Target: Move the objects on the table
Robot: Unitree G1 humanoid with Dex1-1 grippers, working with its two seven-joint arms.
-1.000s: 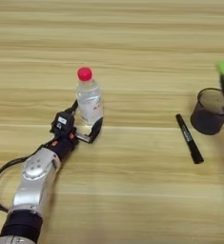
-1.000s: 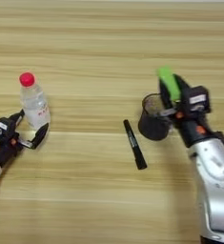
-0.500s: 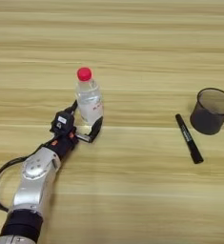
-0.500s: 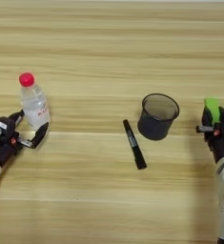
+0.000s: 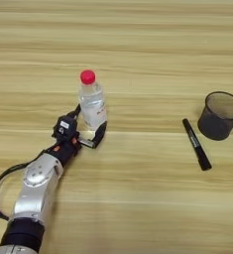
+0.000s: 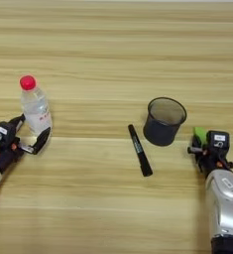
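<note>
- Bottle [image 5: 92, 101]: standing upright on the bench [image 5: 138, 39], left of centre.
- Left gripper [image 5: 90, 130]: jaws spreading around the bottle's base.
- Marker [image 6: 140, 150]: lying just left of the cup [image 6: 163, 121].
- Right gripper [image 6: 203, 143]: sitting right of the cup, jaws pinching a green block [image 6: 200, 135].

A clear bottle [image 5: 92, 104] with a red cap stands upright on the tabletop [image 5: 138, 59]. 1 black marker [image 6: 140, 150] lies flat; a green block [image 6: 200, 134] sits far right.
</note>
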